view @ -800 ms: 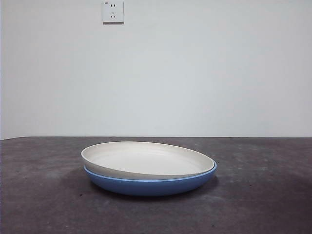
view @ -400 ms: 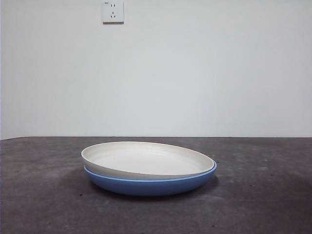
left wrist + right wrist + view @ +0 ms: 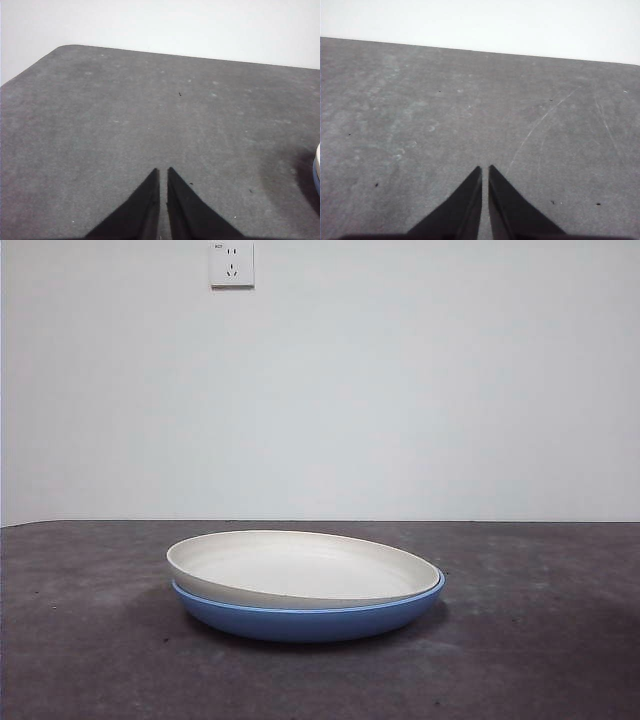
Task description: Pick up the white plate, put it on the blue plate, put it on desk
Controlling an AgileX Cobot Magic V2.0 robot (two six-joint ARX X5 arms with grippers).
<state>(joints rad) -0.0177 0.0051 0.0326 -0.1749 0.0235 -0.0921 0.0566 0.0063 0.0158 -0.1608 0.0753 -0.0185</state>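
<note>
White plate (image 3: pixel 300 570) sits tilted in the blue plate (image 3: pixel 310 618) on the desk (image 3: pixel 540 640). Left gripper (image 3: pixel 163 172) and right gripper (image 3: pixel 485 170) are pressed together, holding nothing.

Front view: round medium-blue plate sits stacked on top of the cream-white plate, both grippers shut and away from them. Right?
Not quite. The stack order is reversed: the front view shows the round cream-white plate resting on the round medium-blue plate. The rest holds: left gripper and right gripper are shut over bare dark grey desk.
</note>
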